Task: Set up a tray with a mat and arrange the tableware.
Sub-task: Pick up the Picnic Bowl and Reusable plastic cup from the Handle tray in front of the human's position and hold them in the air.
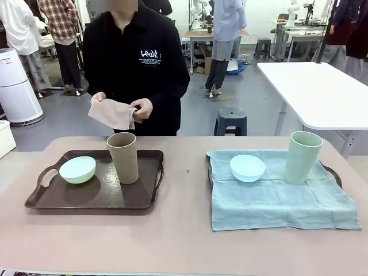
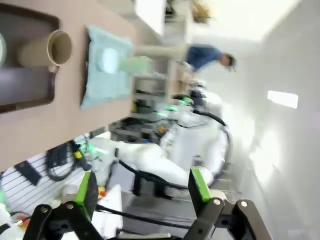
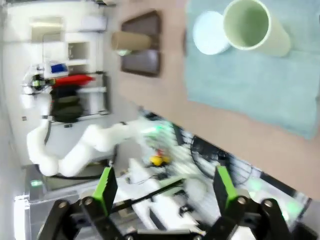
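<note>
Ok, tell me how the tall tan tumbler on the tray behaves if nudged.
The tall tan matte tumbler stands upright, narrowing toward its base: probably tips before sliding. It looks empty, so likely light. Tipped, its round wall could roll across the dark brown tray.

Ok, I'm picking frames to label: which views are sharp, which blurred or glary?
Front view: sharp, evenly lit, soft shadow under the brown tray. Left wrist view: smeared throughout, white wall blown out. Right wrist view: blurred, though the pale green cup is readable.
</note>
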